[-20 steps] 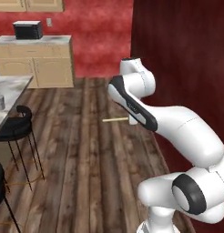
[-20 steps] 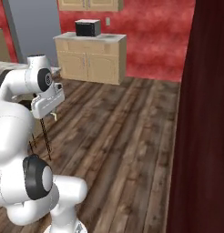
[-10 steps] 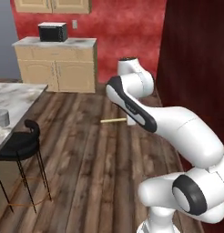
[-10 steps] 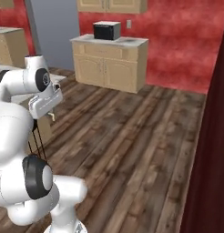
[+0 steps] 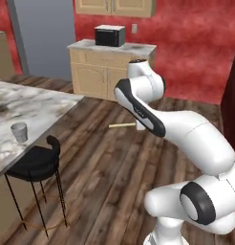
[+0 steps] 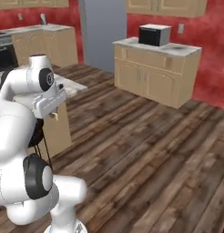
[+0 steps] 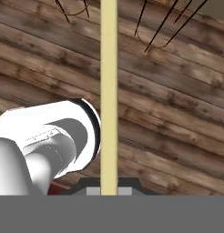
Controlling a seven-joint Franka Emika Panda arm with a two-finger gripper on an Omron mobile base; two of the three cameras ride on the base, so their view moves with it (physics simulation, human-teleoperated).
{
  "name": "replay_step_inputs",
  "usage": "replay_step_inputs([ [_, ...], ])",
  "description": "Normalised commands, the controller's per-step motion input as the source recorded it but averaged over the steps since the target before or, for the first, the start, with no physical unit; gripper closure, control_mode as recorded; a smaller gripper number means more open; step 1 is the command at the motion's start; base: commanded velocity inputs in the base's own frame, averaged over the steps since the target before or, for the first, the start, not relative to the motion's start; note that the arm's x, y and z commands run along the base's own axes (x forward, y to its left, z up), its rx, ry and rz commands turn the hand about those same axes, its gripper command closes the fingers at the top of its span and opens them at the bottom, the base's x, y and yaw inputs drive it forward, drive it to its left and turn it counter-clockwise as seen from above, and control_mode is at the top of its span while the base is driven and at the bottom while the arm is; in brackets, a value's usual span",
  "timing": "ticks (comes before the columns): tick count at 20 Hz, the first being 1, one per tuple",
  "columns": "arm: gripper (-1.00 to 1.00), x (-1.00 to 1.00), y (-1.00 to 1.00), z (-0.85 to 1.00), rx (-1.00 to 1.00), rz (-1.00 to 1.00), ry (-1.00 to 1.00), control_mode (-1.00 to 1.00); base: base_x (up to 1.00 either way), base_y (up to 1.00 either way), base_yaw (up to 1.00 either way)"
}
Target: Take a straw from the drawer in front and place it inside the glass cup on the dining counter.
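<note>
The gripper (image 7: pixel 109 190) is shut tight on the straw (image 7: pixel 109 91), which runs straight up the hand view over the plank floor (image 7: pixel 177 113). In the left base view the straw (image 5: pixel 122 126) sticks out sideways (roughly level) from behind the arm, above the floor. To the left stands a black stool (image 5: pixel 36 162) against the marble bench (image 5: pixel 38 103), with the glass cup (image 5: pixel 19 132) upright near its edge. Farther back, a microwave (image 5: pixel 110 35) sits on a tan cabinet (image 5: pixel 107 72).

Evenly and softly lit throughout, with no single light source apparent. Faint shadows beneath the stool (image 5: pixel 36 165) on the wood floor (image 5: pixel 110 182). Mild sheen on the white arm (image 5: pixel 186 134). Slightly soft, low-resolution rendering; no edge distortion.
</note>
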Motion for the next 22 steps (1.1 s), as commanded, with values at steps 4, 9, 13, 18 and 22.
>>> replay_step_inputs([
  [4,1.00,0.00,0.00,0.00,0.00,0.00,0.00,1.00,1.00,-0.37,0.58],
  [9,1.00,0.00,0.00,0.00,0.00,0.00,0.00,1.00,1.00,-0.35,0.57],
  [13,1.00,0.00,0.00,0.00,0.00,0.00,0.00,1.00,1.00,-0.23,0.56],
  [18,1.00,0.00,0.00,0.00,0.00,0.00,0.00,1.00,0.87,-0.02,0.53],
  [22,1.00,0.00,0.00,0.00,0.00,0.00,0.00,1.00,0.86,0.00,0.42],
])
